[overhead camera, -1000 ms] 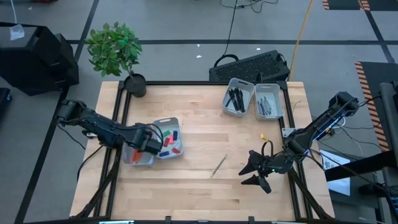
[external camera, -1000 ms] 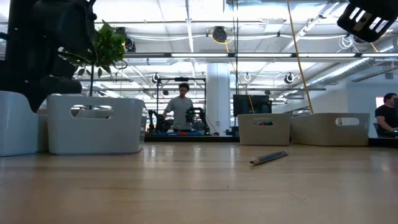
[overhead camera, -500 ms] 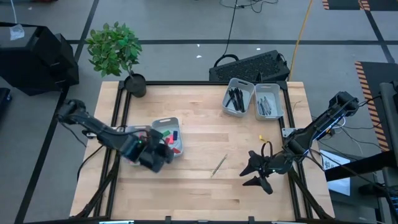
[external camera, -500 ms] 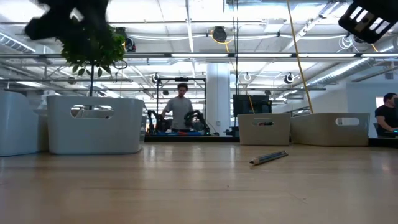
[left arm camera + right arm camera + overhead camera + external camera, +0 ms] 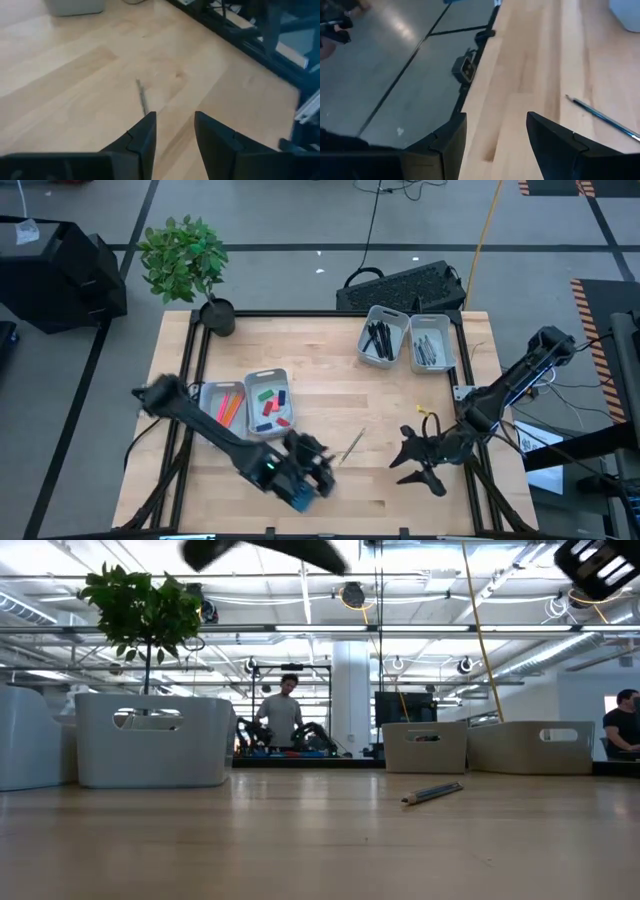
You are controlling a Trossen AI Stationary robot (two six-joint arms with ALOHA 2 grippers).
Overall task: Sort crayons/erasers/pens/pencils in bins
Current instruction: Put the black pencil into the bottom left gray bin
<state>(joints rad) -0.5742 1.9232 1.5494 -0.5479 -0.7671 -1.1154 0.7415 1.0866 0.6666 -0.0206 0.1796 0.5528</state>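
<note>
Here we see the left gripper [image 5: 318, 471] well above the wooden table [image 5: 330, 370], its two dark fingers [image 5: 142, 137] parted with bare wood showing in the gap and nothing held. Just ahead of the fingertips lies a single loose pencil [image 5: 351, 445], a thin grey stick flat on the wood. In the left wrist view its long axis runs from a point beside one fingertip away toward the far side of the table, so that its near end almost meets that finger; in the high view the stick lies on a slant, one end toward the gripper and the other toward the far right bins [image 5: 408, 340]. In the low view the same pencil [image 5: 432, 794] rests flat, slightly tilted to the camera.

We find the right gripper [image 5: 412, 463] near the right edge of the table, well apart from the pencil; its fingers [image 5: 555, 137] are spread wide and empty. In the right wrist view the pencil [image 5: 602, 118] appears off to one side of the fingers, not between them.

Behind the left arm, the near pair of bins [image 5: 247, 403] holds orange sticks in one tray and red, green and blue erasers [image 5: 267, 404] in the other. The far pair holds black pens [image 5: 379, 338] and thin grey sticks. A potted plant [image 5: 185, 260] stands at the far left corner.
</note>
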